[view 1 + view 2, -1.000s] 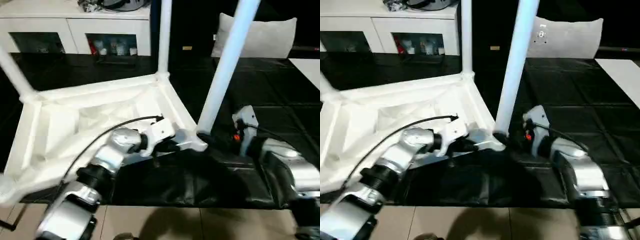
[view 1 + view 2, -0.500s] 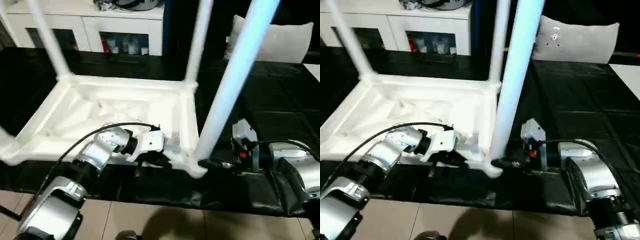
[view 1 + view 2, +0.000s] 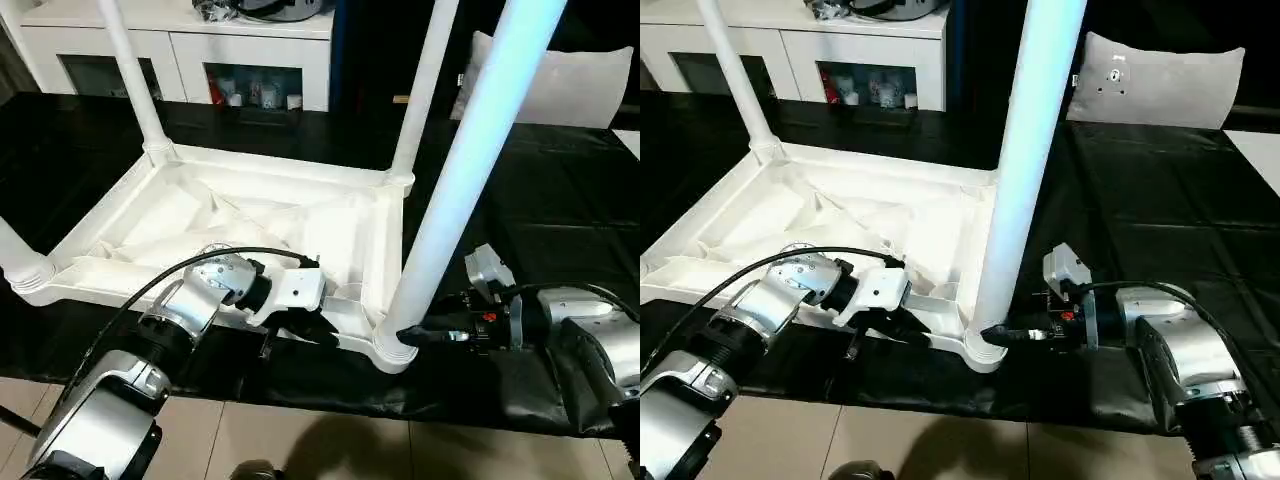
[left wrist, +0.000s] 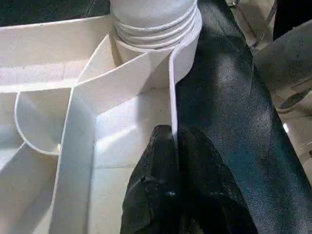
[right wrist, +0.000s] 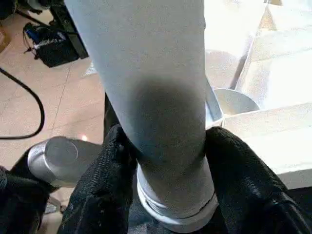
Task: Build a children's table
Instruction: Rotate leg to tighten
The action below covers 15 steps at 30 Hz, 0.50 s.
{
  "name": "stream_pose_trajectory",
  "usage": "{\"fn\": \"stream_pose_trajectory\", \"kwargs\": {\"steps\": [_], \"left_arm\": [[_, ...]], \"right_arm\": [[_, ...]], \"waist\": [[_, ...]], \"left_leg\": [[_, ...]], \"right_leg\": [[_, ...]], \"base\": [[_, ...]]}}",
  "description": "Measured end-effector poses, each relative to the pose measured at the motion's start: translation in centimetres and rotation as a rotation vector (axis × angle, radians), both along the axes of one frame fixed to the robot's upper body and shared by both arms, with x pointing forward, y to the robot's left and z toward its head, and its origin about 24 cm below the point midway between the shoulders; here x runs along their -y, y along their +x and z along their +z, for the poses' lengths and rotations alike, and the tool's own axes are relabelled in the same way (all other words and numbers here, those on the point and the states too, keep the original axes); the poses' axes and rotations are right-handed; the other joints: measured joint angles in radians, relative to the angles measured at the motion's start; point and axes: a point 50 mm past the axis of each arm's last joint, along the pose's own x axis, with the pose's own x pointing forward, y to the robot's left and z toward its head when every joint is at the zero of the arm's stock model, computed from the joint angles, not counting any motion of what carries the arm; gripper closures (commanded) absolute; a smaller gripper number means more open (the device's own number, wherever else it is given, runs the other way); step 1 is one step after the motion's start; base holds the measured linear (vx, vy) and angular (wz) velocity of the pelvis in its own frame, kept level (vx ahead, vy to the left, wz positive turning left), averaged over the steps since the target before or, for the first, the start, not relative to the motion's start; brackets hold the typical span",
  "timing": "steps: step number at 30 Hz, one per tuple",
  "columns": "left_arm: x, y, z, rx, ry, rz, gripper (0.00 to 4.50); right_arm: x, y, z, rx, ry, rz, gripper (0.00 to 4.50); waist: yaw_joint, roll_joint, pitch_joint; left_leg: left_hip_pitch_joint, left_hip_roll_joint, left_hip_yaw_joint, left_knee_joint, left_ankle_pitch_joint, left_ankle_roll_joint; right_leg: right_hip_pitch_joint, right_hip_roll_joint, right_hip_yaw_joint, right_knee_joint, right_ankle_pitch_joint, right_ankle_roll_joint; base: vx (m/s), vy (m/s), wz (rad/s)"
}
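The white plastic rectangular tabletop (image 3: 250, 215) lies upside down on the black mat (image 3: 560, 210), its ribbed underside up and white tapered tube legs standing in its corner sockets. The left gripper (image 4: 174, 146) is pinched tight on the thin near rim wall. The right gripper (image 5: 165, 146) has a black finger pressed on each side of the nearest leg (image 3: 470, 150), just above its socket.

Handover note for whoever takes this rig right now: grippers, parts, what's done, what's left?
Left gripper: shut on the tabletop rim, beside the near corner socket.
Right gripper: fingers either side of the near leg at its base, closed on it.
Done: tabletop lies underside up on the black mat; all four legs stand in their sockets.
Left: check seating, release, turn upright.
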Motion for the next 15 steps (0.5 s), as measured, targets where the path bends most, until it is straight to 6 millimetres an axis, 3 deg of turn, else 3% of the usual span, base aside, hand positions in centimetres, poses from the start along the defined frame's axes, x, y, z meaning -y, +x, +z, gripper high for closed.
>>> {"fn": "stream_pose_trajectory", "kwargs": {"steps": [5,9,13,15], "left_arm": [[-0.3,0.3,-0.1,-0.044,-0.009,0.129,4.50],[0.2,0.8,-0.3,-0.037,-0.021,0.271,4.50],[2.3,1.4,-0.7,-0.020,-0.067,0.464,4.50],[3.4,1.6,-0.8,-0.024,-0.092,0.528,4.50]], "right_arm": [[-0.9,0.3,-0.4,0.003,0.039,-0.133,2.59],[-1.6,1.3,-0.9,0.030,0.051,-0.325,2.59],[-2.3,3.4,-1.1,0.073,0.038,-0.588,2.61],[-2.4,4.1,-1.1,0.082,0.034,-0.680,2.62]], "waist": [[-0.011,0.000,0.000],[-0.040,0.001,0.000],[-0.080,0.001,0.000],[-0.085,0.000,0.000]], "left_leg": [[0.002,0.000,0.000,0.000,0.002,0.001],[0.003,-0.001,0.002,0.000,0.002,0.000],[0.003,-0.002,0.004,0.000,0.001,-0.002],[0.002,-0.002,0.004,-0.001,0.001,-0.002]], "right_leg": [[0.000,0.000,0.000,0.002,-0.001,0.003],[0.001,-0.002,0.001,0.001,0.002,0.003],[0.001,-0.004,0.001,-0.001,0.004,0.003],[0.001,-0.004,0.001,-0.001,0.004,0.003]], "base": [[0.000,0.000,0.00],[0.000,0.000,0.00],[0.000,0.000,0.00],[0.000,0.000,0.00]]}}
